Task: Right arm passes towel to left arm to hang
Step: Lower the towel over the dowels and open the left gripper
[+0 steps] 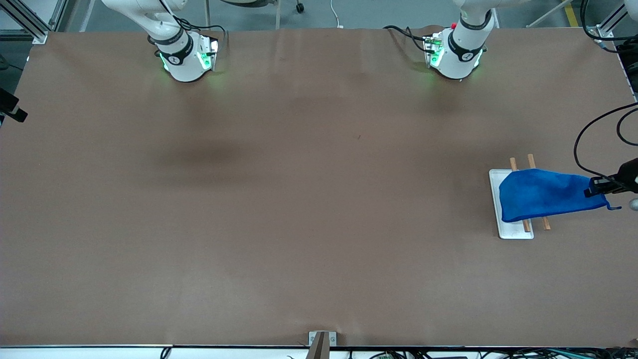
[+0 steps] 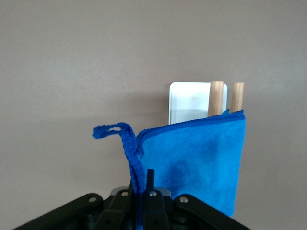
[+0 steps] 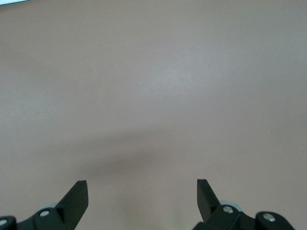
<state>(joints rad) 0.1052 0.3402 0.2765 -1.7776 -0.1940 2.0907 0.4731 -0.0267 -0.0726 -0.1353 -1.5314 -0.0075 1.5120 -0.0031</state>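
The bright blue towel (image 1: 543,194) hangs draped over two wooden rods (image 1: 531,160) that stand on a white base (image 1: 495,187), near the left arm's end of the table. My left gripper (image 1: 600,187) is shut on the towel's corner by its small loop (image 1: 614,207). In the left wrist view the towel (image 2: 201,158) and its loop (image 2: 108,130) run into the closed left gripper (image 2: 142,187). My right gripper (image 3: 142,189) is open and empty over bare table; only part of it is in the front view, at the left edge.
Both arm bases (image 1: 184,60) (image 1: 456,57) stand along the table's edge farthest from the front camera. Black cables (image 1: 580,144) hang at the left arm's end of the table. A small bracket (image 1: 321,341) sits at the nearest edge.
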